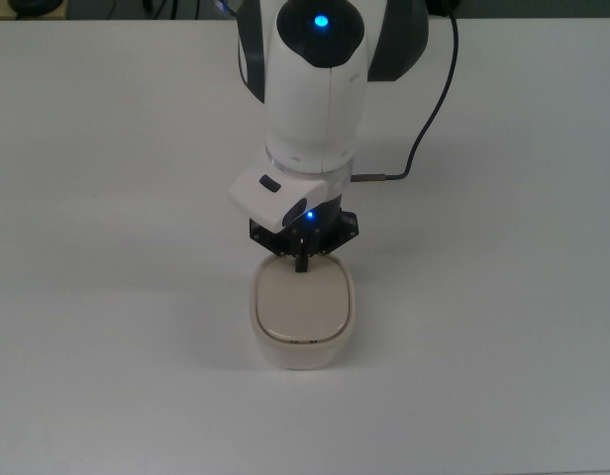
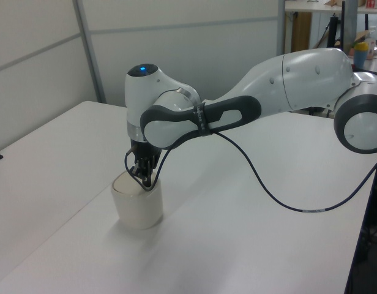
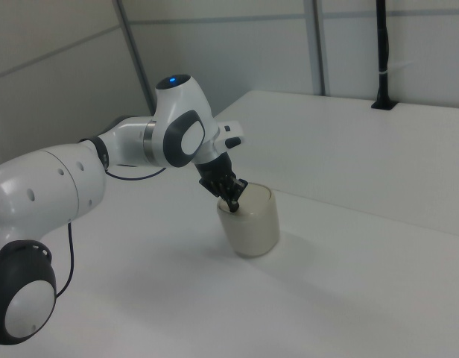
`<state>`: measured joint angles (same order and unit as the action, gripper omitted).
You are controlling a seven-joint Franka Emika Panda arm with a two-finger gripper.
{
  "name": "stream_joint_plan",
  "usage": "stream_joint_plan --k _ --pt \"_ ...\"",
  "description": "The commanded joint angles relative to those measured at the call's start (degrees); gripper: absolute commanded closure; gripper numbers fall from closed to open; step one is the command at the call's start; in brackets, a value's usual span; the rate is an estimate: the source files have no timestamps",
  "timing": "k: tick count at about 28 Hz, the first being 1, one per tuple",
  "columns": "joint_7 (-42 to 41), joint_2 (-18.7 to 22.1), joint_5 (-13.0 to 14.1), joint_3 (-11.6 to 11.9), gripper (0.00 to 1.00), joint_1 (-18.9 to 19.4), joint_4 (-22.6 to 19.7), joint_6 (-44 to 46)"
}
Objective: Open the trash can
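Top view, near to far: trash can (image 1: 303,317) at centre of surface (image 1: 107,297), lid closed. Tool (image 1: 302,261) at lid's far edge, apparently pressing down on it. Risk: slipping off; can tipping if pushed sideways.

light level: bright, even, all three views; white table (image 1: 107,198) dull grey in top view
source: diffuse, from overhead; no hard beam
shadows: soft, faint; pale patch beside the trash can (image 1: 303,312) toward top view's left, dim smudge at its base in left view and right view
glare: mild sheen on the arm (image 2: 298,79) shell; blue status light (image 1: 321,20) blooms slightly
focus: mostly sharp; gripper (image 1: 302,259) dark, little detail
far background: softer at left view's upper right corner
distortion: none obvious at table edges
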<state>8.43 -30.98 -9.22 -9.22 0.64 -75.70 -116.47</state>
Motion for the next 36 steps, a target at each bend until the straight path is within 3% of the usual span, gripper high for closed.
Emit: stream_joint_plan --k 1,4,10,12,16,19,21,22,29,36 --pt "3.0 -0.6 -1.1 0.9 1.00 0.7 -0.1 -1.5" --pt "3.1 1.4 -0.5 1.0 1.00 0.2 -0.1 -1.0" --pt "2.8 6.7 3.7 2.4 0.99 -1.0 -0.1 3.6" --pt "2.6 8.0 4.2 2.9 0.93 -1.1 -0.1 5.5" --pt "1.7 10.7 5.0 3.3 0.61 -1.9 1.0 11.8" --pt "-1.4 13.1 5.0 3.3 0.27 -2.7 1.1 16.9" --pt "-2.1 14.2 4.9 3.4 0.13 -2.7 1.1 19.0" --pt "-2.4 14.7 4.9 3.5 0.01 -3.0 1.1 19.9" --pt "-8.0 18.4 4.4 4.5 0.00 -4.1 1.1 27.4" --pt "-10.4 19.1 4.2 5.4 0.00 -4.1 1.1 31.3"
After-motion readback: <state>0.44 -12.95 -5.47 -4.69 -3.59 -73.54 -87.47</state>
